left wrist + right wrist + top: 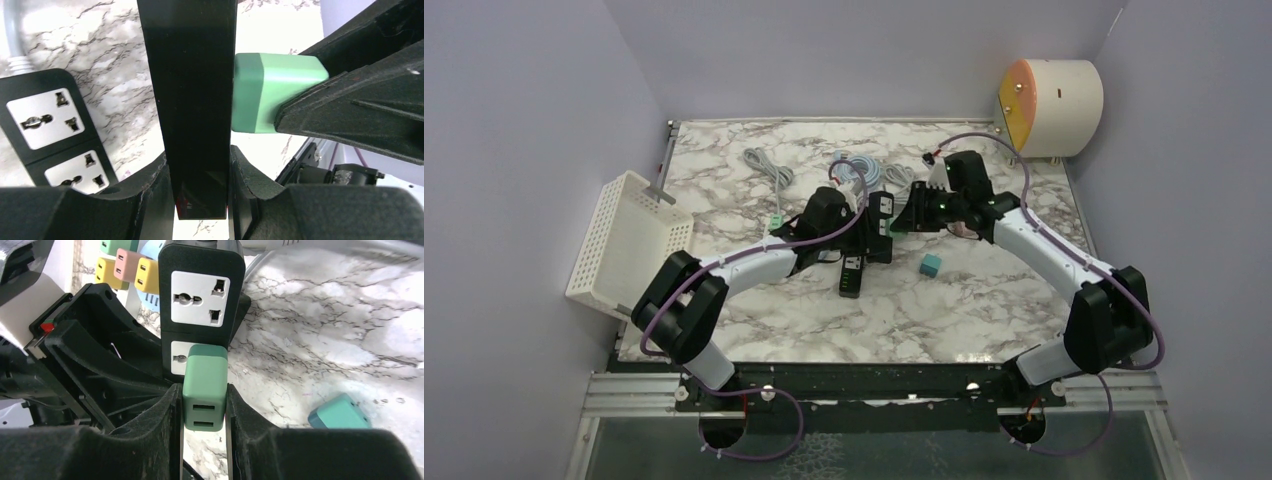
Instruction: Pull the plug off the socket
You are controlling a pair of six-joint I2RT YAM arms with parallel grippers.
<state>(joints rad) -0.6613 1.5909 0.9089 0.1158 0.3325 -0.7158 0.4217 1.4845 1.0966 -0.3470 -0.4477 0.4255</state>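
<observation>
Left gripper point(201, 175) clamped on black power strip point(195, 75), held edge-on. Right gripper point(204, 407) closed around green USB charger plug point(205, 380), apparently seated in lower socket point(179, 358).

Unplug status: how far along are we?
Done: left gripper clamps the power strip; right gripper is shut on the green plug. In hand: the pull. Remaining: plug sits flush against its socket, so it is not out yet.
</observation>
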